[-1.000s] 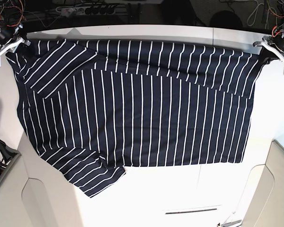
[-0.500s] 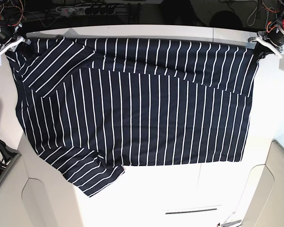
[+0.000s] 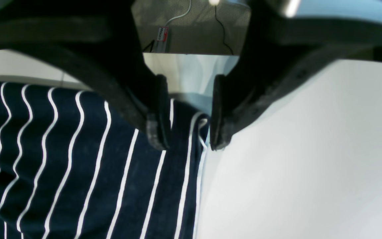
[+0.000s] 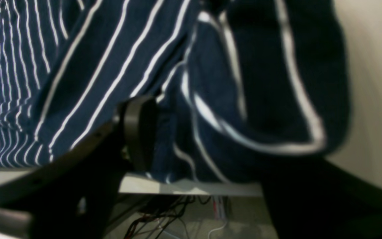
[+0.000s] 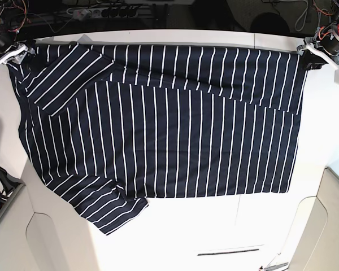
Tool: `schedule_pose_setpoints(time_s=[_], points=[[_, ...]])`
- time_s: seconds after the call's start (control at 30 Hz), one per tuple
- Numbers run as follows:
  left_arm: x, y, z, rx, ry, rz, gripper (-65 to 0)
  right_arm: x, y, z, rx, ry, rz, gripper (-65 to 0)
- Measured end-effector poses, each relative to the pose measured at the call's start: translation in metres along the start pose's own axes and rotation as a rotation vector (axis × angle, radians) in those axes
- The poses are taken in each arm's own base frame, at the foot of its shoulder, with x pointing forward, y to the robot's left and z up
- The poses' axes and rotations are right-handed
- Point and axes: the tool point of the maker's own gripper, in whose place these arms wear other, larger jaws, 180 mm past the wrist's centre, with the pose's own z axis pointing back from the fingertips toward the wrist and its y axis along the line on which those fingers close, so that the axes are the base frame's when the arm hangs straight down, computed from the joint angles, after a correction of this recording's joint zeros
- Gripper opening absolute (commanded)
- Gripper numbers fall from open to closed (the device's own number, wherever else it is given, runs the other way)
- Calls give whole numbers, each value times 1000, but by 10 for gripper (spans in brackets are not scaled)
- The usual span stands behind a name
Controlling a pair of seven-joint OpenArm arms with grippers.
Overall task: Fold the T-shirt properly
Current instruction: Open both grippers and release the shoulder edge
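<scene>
The T-shirt point(image 5: 164, 124) lay spread flat on the white bench point(image 5: 214, 226), its long axis running side to side across the base view, with its far edge laid along the bench's back edge and one sleeve trailing toward the near left corner. You had one end effector at each far corner.

The left end effector point(image 3: 186, 132), at the right of the base view, stood with its jaws parted; the hemmed corner of the T-shirt point(image 3: 78, 159) sat in the gap between them, and neither pad could be seen pressing the cloth. The right end effector point(image 4: 204, 139), at the left of the base view, showed only one pad clearly in its wrist view, with a bunched fold of the T-shirt point(image 4: 250, 83) draped just beside it; the opposite finger was lost in shadow, so you could not tell from that view whether it pinched or had released.

From each end effector the body of the shirt extended toward you and inward. Neither arm was nearer: each was at its own corner, and the bulk of the cloth lay between them.
</scene>
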Motion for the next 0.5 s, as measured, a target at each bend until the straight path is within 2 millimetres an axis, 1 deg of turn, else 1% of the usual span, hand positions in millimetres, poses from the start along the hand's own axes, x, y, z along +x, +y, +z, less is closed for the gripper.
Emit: schedule_pose_setpoints(time_s=[0.07,0.17,0.27,0.37,0.5], points=[[1,1,1,3,-3,2,-411,4,-5,4,-15,-18,-9,-303],[6,14,7,44,-25,33,-411,15,-16,12,-46,-64,-29,-303],[14,28,18,77,-68,66,-411,32,-30,24,-83,-131,-49,-303],[22,40,28,101,-108,90,-410,51,-41,37,-117,-180,-27,-303],[31,46,33,109,-129,79,-409,78,-50,50,-149,-219,35,-303]])
